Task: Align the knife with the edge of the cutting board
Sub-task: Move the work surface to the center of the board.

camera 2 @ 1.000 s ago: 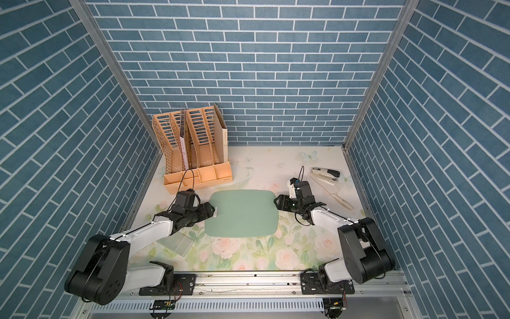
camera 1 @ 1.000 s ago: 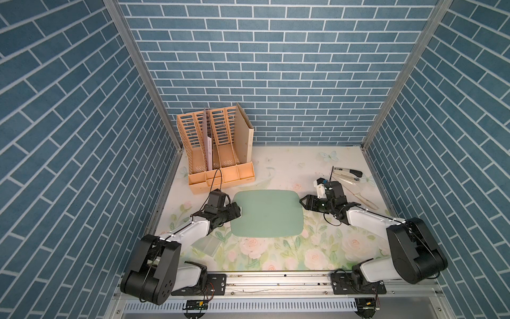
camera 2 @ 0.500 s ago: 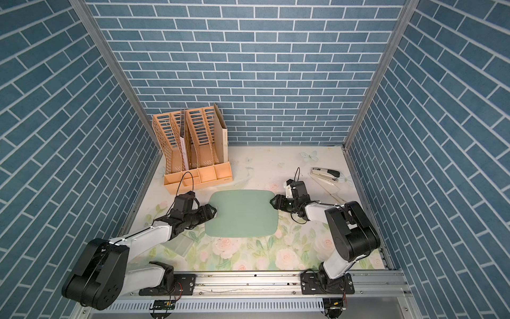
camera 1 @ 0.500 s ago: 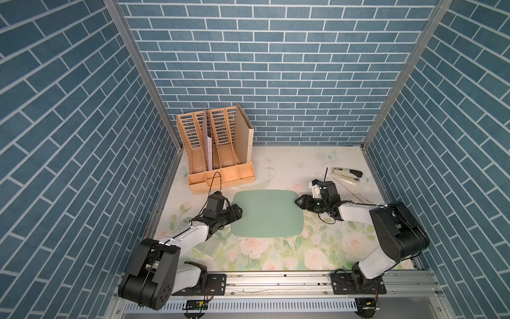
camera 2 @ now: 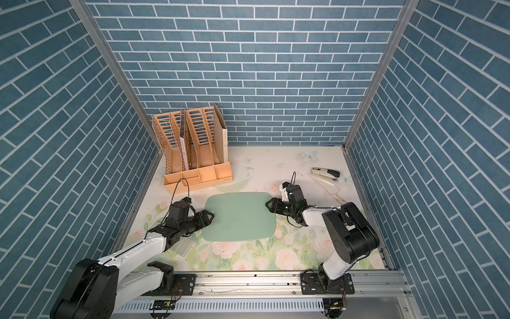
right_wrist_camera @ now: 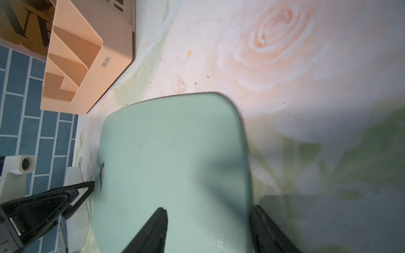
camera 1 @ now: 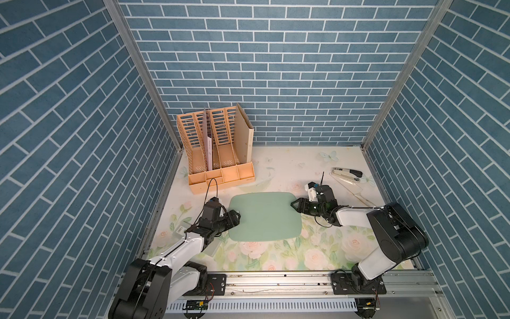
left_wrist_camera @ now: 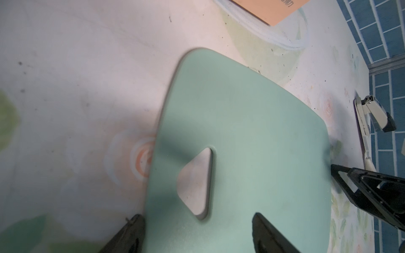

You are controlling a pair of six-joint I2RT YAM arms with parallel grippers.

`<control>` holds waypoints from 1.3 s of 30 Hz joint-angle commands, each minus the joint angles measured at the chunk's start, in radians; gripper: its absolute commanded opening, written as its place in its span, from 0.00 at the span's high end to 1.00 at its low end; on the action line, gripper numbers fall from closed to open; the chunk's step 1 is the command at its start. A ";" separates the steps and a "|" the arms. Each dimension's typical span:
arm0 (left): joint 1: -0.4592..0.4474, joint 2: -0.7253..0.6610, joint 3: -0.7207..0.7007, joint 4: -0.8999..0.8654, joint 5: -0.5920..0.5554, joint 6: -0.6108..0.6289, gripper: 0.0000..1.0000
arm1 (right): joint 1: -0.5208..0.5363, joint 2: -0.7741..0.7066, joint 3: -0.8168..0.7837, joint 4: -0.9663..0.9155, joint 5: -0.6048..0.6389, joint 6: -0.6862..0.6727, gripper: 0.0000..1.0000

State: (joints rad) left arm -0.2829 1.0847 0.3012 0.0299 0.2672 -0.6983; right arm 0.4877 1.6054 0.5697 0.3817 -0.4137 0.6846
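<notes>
The pale-green cutting board [camera 1: 265, 218] lies flat mid-table in both top views. The knife [camera 1: 348, 184], with a whitish blade and cream handle, lies slanted at the back right, well apart from the board. My left gripper [camera 1: 236, 216] is low at the board's left edge. In the left wrist view it [left_wrist_camera: 197, 215] is open: one finger is off the edge and one is over the cutting board [left_wrist_camera: 252, 131], with the triangular hole [left_wrist_camera: 197, 181] between them. My right gripper [camera 1: 294, 205] is open at the right edge. In the right wrist view it [right_wrist_camera: 208, 208] straddles the edge of the cutting board [right_wrist_camera: 175, 142].
A black-and-silver stapler [camera 1: 347, 173] sits just behind the knife near the right wall. An orange file organiser [camera 1: 218, 154] stands at the back left. A small translucent greenish piece [camera 1: 212, 248] lies under my left arm. Brick walls close three sides.
My right arm has folded in, and its gripper has slid left onto the board's right edge. My left gripper has shifted slightly along the left edge. The board has shifted slightly toward the front and left; the knife has not moved.
</notes>
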 commanded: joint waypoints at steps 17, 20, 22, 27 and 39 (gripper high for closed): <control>-0.058 0.050 0.016 -0.013 0.042 -0.022 0.20 | 0.041 -0.104 -0.047 -0.100 0.018 0.059 0.36; -0.058 0.050 0.015 -0.008 0.049 -0.028 0.20 | 0.041 -0.097 -0.023 -0.138 0.039 0.031 0.35; -0.059 0.048 0.015 -0.004 0.056 -0.031 0.20 | 0.041 -0.090 -0.008 -0.163 0.055 0.010 0.35; -0.058 0.040 0.029 -0.031 0.043 -0.014 0.20 | 0.039 -0.088 0.024 -0.209 0.101 -0.023 0.33; -0.057 0.005 0.277 -0.280 -0.172 0.090 0.00 | -0.226 -0.097 0.295 -0.565 0.259 -0.228 0.34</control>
State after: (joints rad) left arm -0.3370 1.1229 0.5335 -0.1547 0.1703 -0.6472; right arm 0.3401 1.5074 0.7910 -0.0204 -0.2558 0.5533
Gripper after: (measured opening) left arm 0.995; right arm 0.662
